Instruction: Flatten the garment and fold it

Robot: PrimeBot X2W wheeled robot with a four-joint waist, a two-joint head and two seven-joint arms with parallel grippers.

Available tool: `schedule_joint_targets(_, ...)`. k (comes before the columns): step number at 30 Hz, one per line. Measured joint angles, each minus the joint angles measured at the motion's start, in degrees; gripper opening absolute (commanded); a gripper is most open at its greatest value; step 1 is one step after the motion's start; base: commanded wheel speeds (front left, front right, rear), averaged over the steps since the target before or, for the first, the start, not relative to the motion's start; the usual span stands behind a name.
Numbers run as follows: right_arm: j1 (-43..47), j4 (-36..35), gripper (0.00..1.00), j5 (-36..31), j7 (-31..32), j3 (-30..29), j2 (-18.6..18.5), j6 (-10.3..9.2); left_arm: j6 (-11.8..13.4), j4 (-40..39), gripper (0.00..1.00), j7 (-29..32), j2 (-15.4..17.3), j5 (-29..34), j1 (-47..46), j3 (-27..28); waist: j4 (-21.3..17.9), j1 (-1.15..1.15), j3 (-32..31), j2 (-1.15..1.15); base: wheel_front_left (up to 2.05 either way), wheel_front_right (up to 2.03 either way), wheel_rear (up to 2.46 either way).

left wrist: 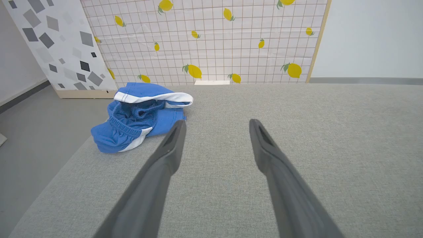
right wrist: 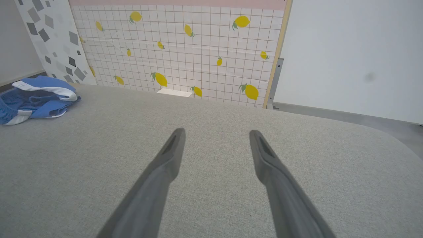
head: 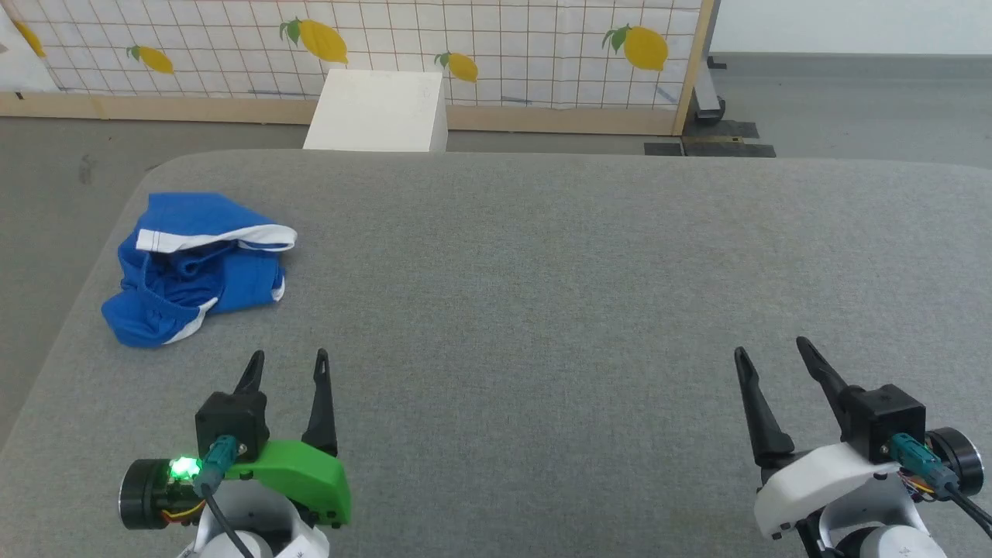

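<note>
shorts (head: 198, 267): blue with white trim, in a crumpled heap at the far left of the grey worktop (head: 542, 256), close to its left edge. the waistband is bunched and a white-edged hem is turned over on top. not flattened, not folded.

left claw (head: 288, 355): near the heap, on the robot's side of it and slightly to the right, clear of the cloth. fingers moderately apart, holding nothing.

right claw (head: 771, 347): well apart from the shorts, over bare worktop. fingers likewise spread, holding nothing.

assessment: the task is at its start, and the step in hand appears to be the first reach. recommended: the left claw takes a single layer at the waistband or a hem edge, then draws the shorts toward mid-worktop, where the right claw can take the opposite edge. risk: pinching several layers would lift the heap as a lump.
</note>
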Motion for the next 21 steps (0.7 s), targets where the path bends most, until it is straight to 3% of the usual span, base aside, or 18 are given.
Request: schedule_joint_targets(21, -0.03, -0.20, 1.00, 1.11, -0.60, -0.09, 0.00, 0.00, 0.01, -0.43, 1.00, -0.01, 0.44, -0.45, 0.01, -0.71, -0.11, 0.00, 0.27, 0.00, 0.00, 0.00, 0.00)
